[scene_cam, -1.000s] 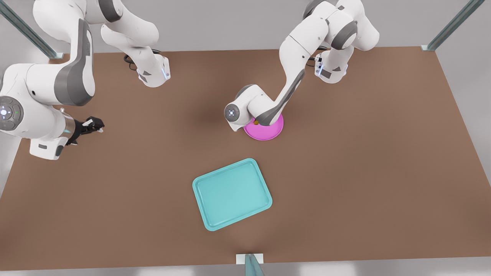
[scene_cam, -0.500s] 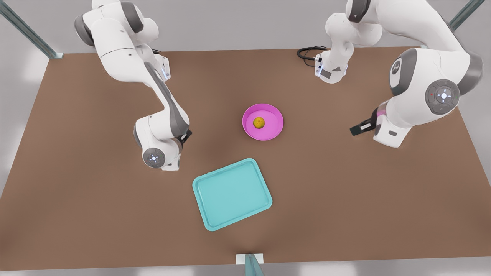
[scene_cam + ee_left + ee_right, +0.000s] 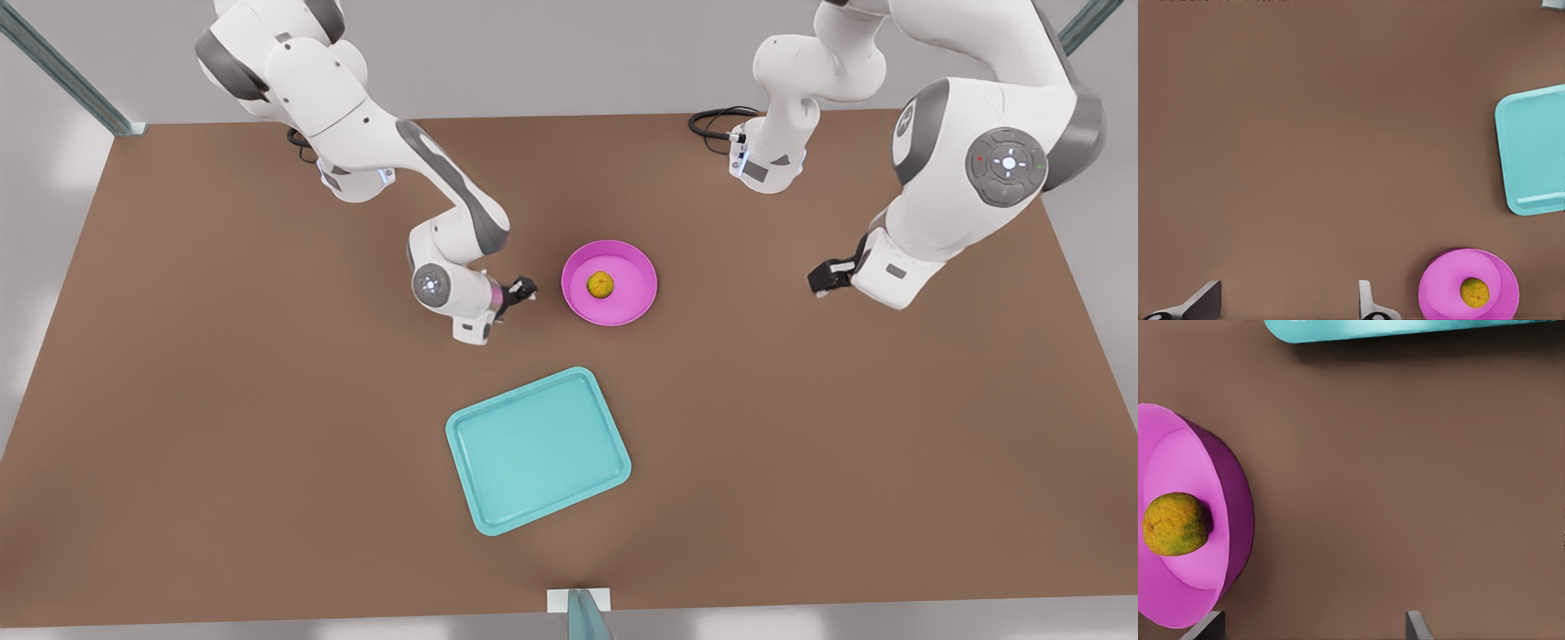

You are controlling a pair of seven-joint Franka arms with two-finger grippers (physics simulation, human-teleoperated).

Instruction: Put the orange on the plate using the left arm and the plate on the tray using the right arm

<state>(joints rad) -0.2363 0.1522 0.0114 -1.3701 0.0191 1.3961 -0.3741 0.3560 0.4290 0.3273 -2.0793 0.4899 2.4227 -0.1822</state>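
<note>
Brown table point(image 3: 800, 462) – grey metal frame posts point(image 3: 62, 76) at corners, black cable point(image 3: 711, 120)

Matt brown table point(image 3: 222, 444); smooth tray point(image 3: 538, 451); rough-skinned orange point(image 3: 600, 284).

A simulated robot lab: bare brown table point(image 3: 222, 444), grey walls, metal frame posts point(image 3: 62, 71).
</note>
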